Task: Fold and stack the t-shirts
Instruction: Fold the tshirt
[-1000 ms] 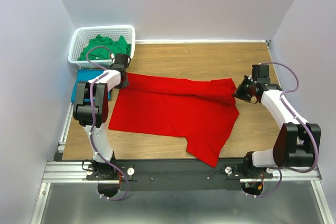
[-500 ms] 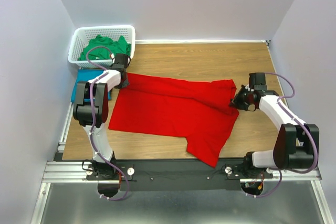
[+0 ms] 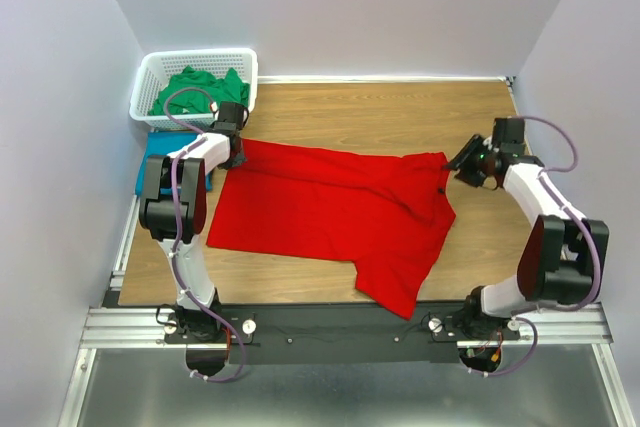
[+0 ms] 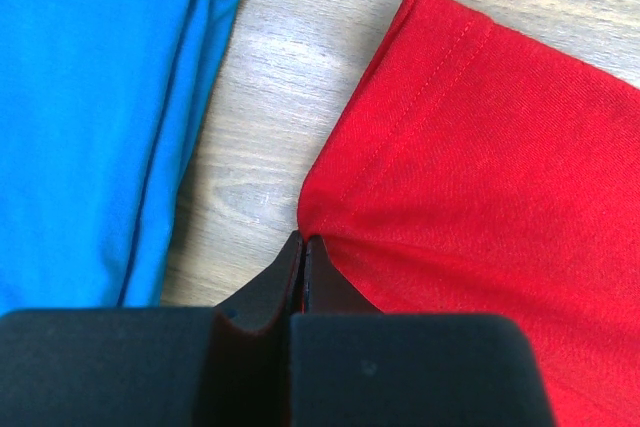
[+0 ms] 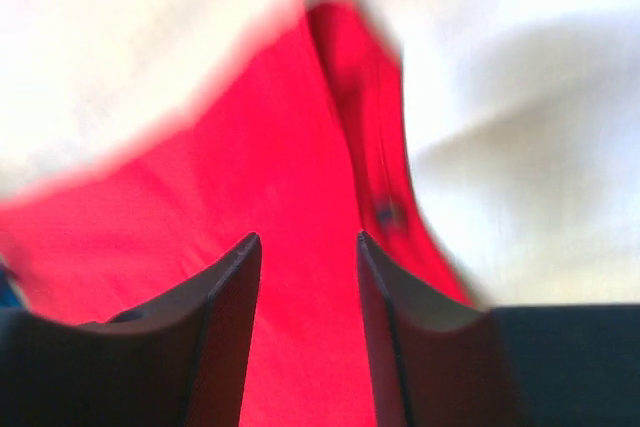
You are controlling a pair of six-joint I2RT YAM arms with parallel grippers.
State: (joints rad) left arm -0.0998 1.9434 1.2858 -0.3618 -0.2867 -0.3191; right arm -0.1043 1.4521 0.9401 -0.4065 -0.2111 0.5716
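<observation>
I see the red t-shirt [image 3: 330, 212] spread flat on the bench [image 3: 380, 112], its long axis running left to right. My left jaws are pressed together, pinching its far-left corner. My right jaws stand spread and hold nothing, just beside the far-right corner, so they are the nearer pair for that end. I can read no label or writing anywhere.

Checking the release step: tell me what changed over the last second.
The right hand opened, let go of the right edge of the red t-shirt and pulled back off it. The left hand stays shut on its far-left corner; the teal t-shirt, green t-shirt and basket have not moved.
</observation>
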